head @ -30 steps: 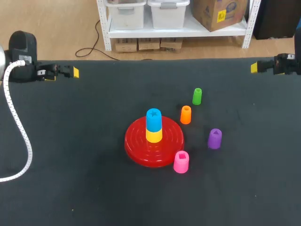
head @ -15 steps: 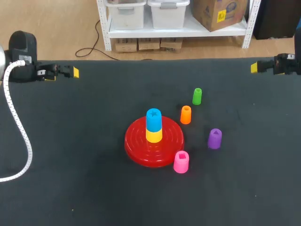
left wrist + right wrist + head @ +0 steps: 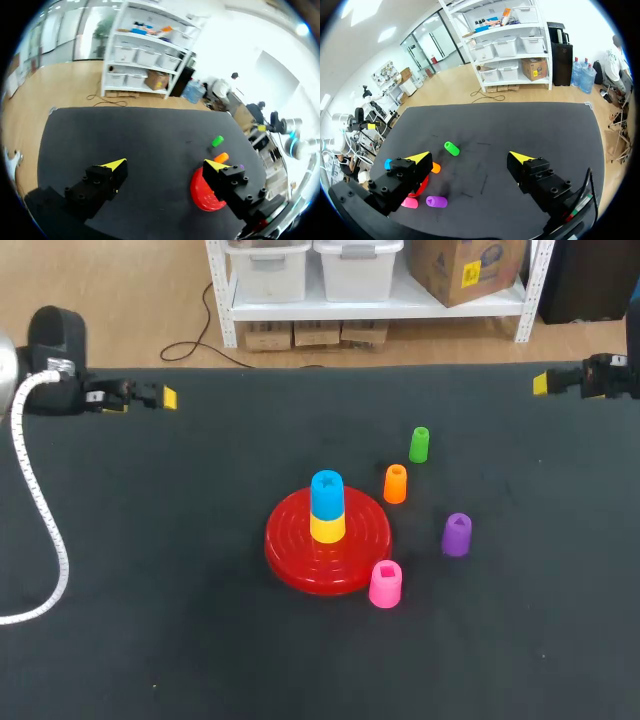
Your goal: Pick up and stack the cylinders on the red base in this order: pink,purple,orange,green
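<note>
The pink cylinder (image 3: 385, 584) stands upright on the desk (image 3: 150, 590) just beside the red base's (image 3: 290, 550) near right rim, seemingly closer to the right end effector (image 3: 470, 156), open and empty at the far right edge, than to the left end effector (image 3: 165, 163), likewise open far left.

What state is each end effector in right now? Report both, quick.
Left end effector: open, holding nothing.
Right end effector: open, holding nothing.
</note>
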Action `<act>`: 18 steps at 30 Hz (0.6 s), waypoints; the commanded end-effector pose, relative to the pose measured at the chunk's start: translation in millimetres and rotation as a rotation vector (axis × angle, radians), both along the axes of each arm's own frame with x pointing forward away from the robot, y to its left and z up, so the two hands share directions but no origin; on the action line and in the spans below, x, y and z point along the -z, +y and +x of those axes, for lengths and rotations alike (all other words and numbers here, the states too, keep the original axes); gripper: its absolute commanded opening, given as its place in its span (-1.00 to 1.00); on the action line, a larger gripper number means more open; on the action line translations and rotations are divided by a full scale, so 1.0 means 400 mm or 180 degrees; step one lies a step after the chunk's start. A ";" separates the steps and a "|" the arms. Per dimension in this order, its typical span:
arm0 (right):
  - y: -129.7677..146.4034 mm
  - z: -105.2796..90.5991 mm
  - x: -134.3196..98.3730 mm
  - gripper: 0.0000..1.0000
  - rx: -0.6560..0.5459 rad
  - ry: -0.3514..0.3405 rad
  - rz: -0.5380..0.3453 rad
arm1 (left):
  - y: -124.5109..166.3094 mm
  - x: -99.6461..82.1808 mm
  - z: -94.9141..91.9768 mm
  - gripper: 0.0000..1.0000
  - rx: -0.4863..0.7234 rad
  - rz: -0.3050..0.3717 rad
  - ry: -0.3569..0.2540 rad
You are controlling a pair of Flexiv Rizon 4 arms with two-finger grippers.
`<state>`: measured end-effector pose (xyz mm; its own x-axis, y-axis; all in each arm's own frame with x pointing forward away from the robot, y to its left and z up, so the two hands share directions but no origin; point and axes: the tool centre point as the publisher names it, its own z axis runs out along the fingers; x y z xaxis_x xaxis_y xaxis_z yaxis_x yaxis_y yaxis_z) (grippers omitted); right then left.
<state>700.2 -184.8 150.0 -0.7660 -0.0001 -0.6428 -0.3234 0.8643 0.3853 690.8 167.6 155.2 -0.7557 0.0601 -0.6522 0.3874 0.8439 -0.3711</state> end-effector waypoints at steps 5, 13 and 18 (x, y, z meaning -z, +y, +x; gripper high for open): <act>-0.002 0.000 0.000 1.00 -0.0003 0.0000 0.0002 | -0.021 -0.077 -0.112 1.00 0.1094 -0.0670 -0.0682; -0.002 0.000 0.000 1.00 -0.0003 0.0000 0.0002 | -0.035 -0.086 -0.181 1.00 0.1549 -0.0797 -0.0971; -0.002 0.000 0.000 1.00 -0.0003 0.0000 0.0002 | -0.036 -0.115 -0.176 1.00 0.1659 -0.0805 -0.1283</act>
<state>700.3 -185.0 150.0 -0.7661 0.0002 -0.6428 -0.3230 0.8645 0.3852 626.8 141.6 196.0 -0.4983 0.3333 -0.8004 0.7653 0.6030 -0.2253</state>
